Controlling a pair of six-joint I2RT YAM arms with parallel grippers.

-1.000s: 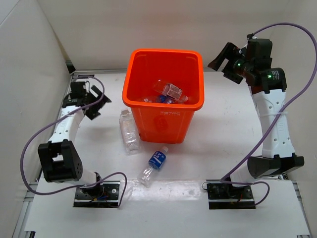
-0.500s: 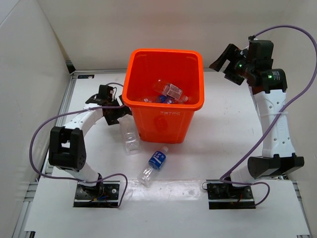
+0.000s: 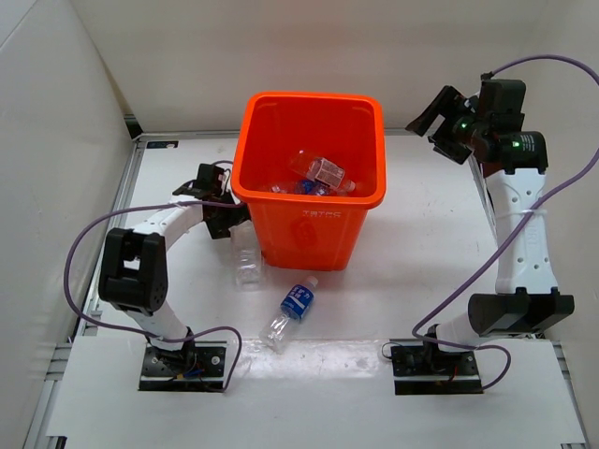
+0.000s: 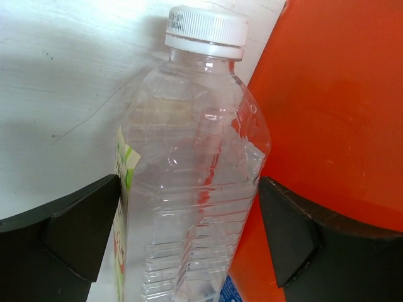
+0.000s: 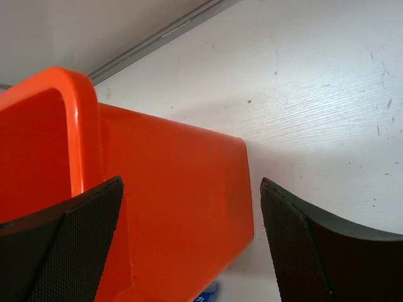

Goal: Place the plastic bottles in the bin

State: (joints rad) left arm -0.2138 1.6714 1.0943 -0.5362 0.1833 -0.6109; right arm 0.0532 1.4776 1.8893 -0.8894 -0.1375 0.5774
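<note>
Orange bin (image 3: 309, 234) stands at 12 o'clock on the white table (image 3: 421, 243) in the top view, with a few plastic bottles (image 3: 320, 174) lying inside. A clear bottle (image 3: 246, 254) lies on the table at the bin's 8 o'clock, right against its wall. A blue-labelled bottle (image 3: 293, 310) lies at the bin's 6 o'clock, apart from it. Left claw (image 3: 222, 210) sits low at the bin's 9 o'clock, at the cap end of the clear bottle. Right claw (image 3: 438, 114) hangs high at the bin's 2 o'clock, outside the rim, jaws wide.

Left wrist: the clear bottle fills the middle, with its white cap (image 4: 205, 28) at 12 o'clock. A sliver of green-edged label shows on its 9 o'clock side. Black fingers (image 4: 79, 233) flank it at 8 and 4 o'clock, spread wide; cannot tell if they touch it. The bin wall is at 3 o'clock, against the bottle.

Right wrist: the bin's corner and rolled rim are at 9 o'clock, bare table at 1 o'clock. Mesh-padded fingers (image 5: 302, 245) are at 8 and 4 o'clock, wide apart.
</note>
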